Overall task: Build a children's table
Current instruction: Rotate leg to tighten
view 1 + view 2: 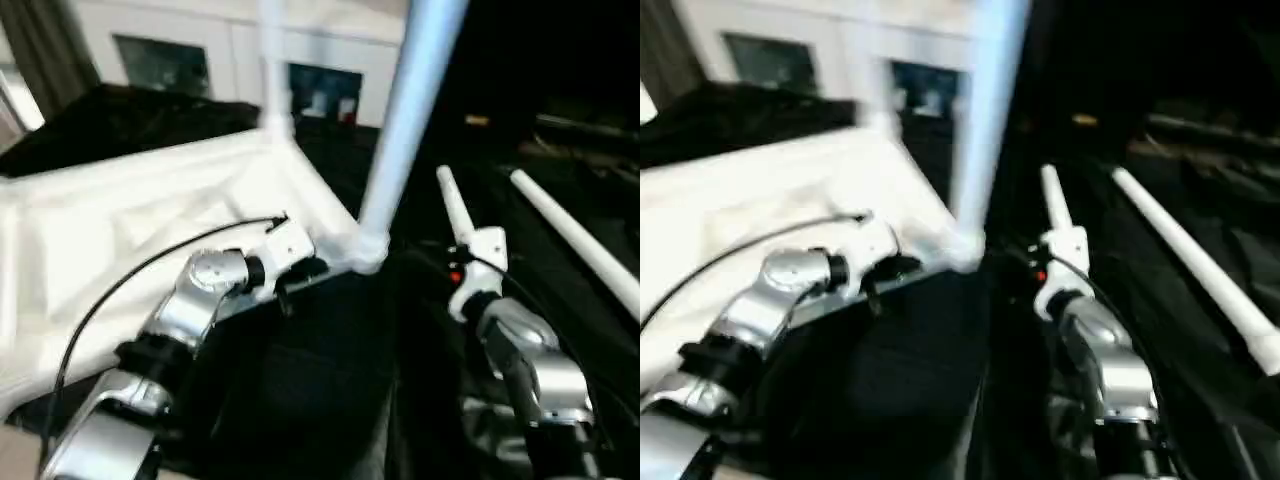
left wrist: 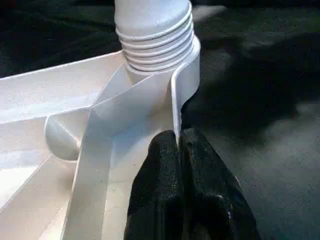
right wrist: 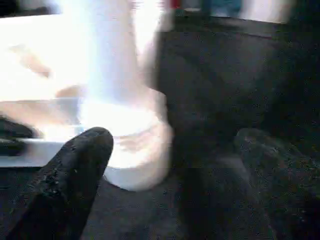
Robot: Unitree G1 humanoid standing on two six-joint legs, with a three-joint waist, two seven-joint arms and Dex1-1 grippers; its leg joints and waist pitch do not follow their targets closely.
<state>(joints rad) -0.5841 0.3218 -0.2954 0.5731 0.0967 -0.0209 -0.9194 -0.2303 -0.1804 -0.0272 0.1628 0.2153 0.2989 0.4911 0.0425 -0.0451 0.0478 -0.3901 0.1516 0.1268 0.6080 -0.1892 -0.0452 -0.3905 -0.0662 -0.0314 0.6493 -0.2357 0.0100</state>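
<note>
The white tabletop (image 1: 120,230) lies upside down on the black-draped work table. One white leg (image 1: 410,100) stands in its near corner socket (image 1: 365,250), and another leg (image 1: 275,60) rises at the far corner. My left gripper (image 2: 177,137) is shut on the thin raised rim (image 2: 176,100) just beside the near socket's threaded leg base (image 2: 155,35); it also appears at the tabletop's edge (image 1: 300,270). My right gripper (image 3: 175,145) is open with nothing between its fingers, a little short of that same socket (image 3: 135,150). Its wrist (image 1: 478,262) is to the right of the standing leg.
Two loose white legs lie on the black cloth to the right, one (image 1: 452,205) just behind my right wrist and one (image 1: 575,235) further right. White cabinets (image 1: 210,50) stand beyond the table. A black cable (image 1: 110,290) loops over my left forearm.
</note>
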